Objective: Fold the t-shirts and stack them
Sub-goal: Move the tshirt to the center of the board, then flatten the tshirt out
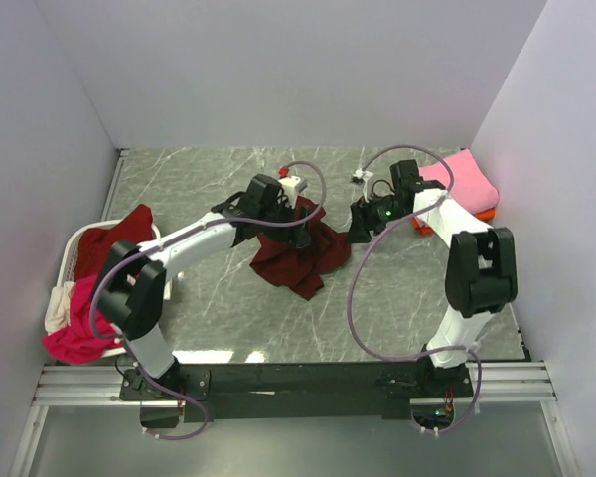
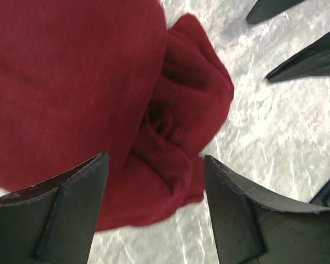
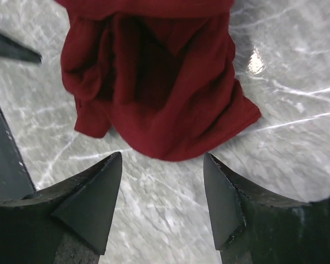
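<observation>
From my remote seat, the grey marble table [image 1: 228, 318] fills most of the top view. The dark maroon t-shirt [image 1: 298, 260] lies crumpled at the centre of the frame, bunched into folds rather than spread flat. At the left edge sits the white basket [image 1: 74, 243], with a magenta shirt [image 1: 74, 333] and a cream one [image 1: 58, 310] spilling over its lower rim (a red garment also drapes its upper side). At the upper right, a pink shirt [image 1: 462, 184] rests folded on an orange one [image 1: 485, 214].

The left gripper [image 2: 154, 159] hangs over the maroon shirt's upper part, fingers spread. It seems to pinch nothing, though cloth crowds the gap. The right gripper [image 3: 162, 157] is released too, over bare marble with the shirt's edge just beyond its tips.
</observation>
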Available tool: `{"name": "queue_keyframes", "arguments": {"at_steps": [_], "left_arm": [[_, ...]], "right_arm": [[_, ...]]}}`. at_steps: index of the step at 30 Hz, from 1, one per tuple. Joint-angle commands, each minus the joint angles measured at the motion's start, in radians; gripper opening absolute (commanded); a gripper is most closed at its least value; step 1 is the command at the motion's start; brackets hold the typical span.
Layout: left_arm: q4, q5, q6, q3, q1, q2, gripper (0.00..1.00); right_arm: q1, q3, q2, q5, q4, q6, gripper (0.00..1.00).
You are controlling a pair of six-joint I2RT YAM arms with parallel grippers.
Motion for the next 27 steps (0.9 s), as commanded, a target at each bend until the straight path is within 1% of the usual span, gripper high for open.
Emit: {"name": "queue_keyframes", "arguments": {"at_steps": [1, 3, 7, 9, 11, 13, 15, 17, 20, 22, 25, 26, 27], "left_arm": [[0.017, -0.033, 0.029, 0.094, -0.026, 0.041, 0.75], [0.044, -0.039, -0.005, 0.117, -0.029, 0.068, 0.75], [0.096, -0.042, -0.120, 0.124, -0.029, 0.102, 0.74], [0.127, -0.049, -0.161, 0.114, -0.029, 0.110, 0.69], [0.130, -0.053, -0.206, 0.119, -0.029, 0.124, 0.62], [0.109, -0.095, -0.243, 0.136, -0.033, 0.136, 0.59], [0.094, -0.153, -0.249, 0.144, -0.041, 0.151, 0.55], [0.084, -0.181, -0.254, 0.153, -0.044, 0.168, 0.50], [0.060, -0.240, -0.238, 0.182, -0.052, 0.194, 0.50], [0.054, -0.249, -0.226, 0.205, -0.056, 0.208, 0.50], [0.060, -0.249, -0.212, 0.226, -0.056, 0.237, 0.50], [0.060, -0.244, -0.209, 0.234, -0.055, 0.254, 0.42], [0.049, -0.237, -0.206, 0.251, -0.055, 0.263, 0.36]], "right_arm": [[0.000, 0.044, 0.053, -0.043, 0.019, 0.100, 0.67], [0.006, 0.038, 0.069, -0.041, 0.035, 0.115, 0.66], [0.023, 0.042, 0.098, -0.031, 0.055, 0.141, 0.66], [0.035, 0.048, 0.121, -0.022, 0.065, 0.155, 0.66], [0.043, 0.059, 0.142, -0.008, 0.079, 0.178, 0.66], [0.048, 0.067, 0.156, 0.006, 0.096, 0.204, 0.65], [0.046, 0.070, 0.173, 0.015, 0.111, 0.230, 0.65], [0.048, 0.074, 0.184, 0.029, 0.121, 0.238, 0.65], [0.057, 0.081, 0.195, 0.041, 0.125, 0.248, 0.64], [0.068, 0.085, 0.204, 0.055, 0.124, 0.259, 0.64], [0.075, 0.114, 0.230, 0.057, 0.117, 0.274, 0.59], [0.075, 0.122, 0.242, 0.058, 0.116, 0.282, 0.57], [0.077, 0.133, 0.250, 0.055, 0.107, 0.287, 0.49]]}}
